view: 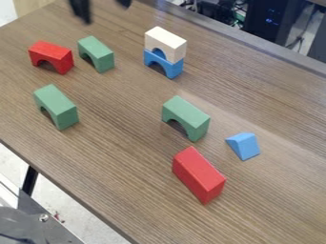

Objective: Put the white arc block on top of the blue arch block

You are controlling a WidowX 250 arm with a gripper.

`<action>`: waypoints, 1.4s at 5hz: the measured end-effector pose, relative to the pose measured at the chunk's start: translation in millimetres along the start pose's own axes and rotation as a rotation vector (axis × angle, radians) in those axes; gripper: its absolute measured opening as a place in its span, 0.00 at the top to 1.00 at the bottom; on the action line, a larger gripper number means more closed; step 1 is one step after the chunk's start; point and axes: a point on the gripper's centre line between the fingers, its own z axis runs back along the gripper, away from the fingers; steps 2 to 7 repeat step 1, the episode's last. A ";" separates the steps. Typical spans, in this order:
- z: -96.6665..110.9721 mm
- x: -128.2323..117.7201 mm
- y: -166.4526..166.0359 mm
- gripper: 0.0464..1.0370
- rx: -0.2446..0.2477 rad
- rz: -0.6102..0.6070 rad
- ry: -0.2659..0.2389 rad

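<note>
So the cream-white wooden arch block (168,39) is sitting on the blue wooden arch block (173,69) up at 12 o'clock. Black two-finger gripper (103,5) hangs at 11 o'clock, fingers released and spread apart.
</note>
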 end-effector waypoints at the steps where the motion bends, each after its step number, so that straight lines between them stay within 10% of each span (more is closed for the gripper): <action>1: -1.3 -27.5 8.1 0.04 0.050 -0.305 -0.093; 7: -1.3 -27.5 8.1 0.04 0.050 -0.305 -0.093</action>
